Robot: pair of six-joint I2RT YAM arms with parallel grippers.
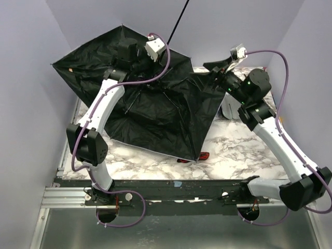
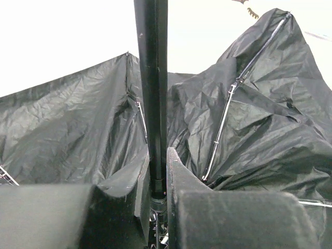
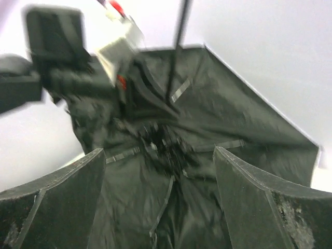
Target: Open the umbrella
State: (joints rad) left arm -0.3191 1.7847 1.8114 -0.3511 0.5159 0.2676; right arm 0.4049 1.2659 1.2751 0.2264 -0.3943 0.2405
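Umbrella [image 1: 155,111] swallows much of the counter [image 1: 233,150]

The black canopy [image 1: 171,129] hides the marble beneath it and, seen from above, the tips of the left claw [image 2: 158,154]; the shaft [image 2: 151,78] leaves both the overhead and left wrist views at the top edge, handle unseen. A small red-and-black object [image 1: 203,155] pokes from under the canopy rim, too small to identify. The right wrist view is blurred, ribs [image 3: 228,144] smeared.

Black cloth umbrella canopy [image 1: 155,114]: lying crinkled, matt, catching a faint sheen. Thin silvery metal ribs [image 2: 227,110]: gleaming, centre right. Black round shaft [image 2: 151,93]: showing smooth, semi-glossy. White-grey marbled tabletop [image 1: 233,150]: looking smooth, polished, lower right.
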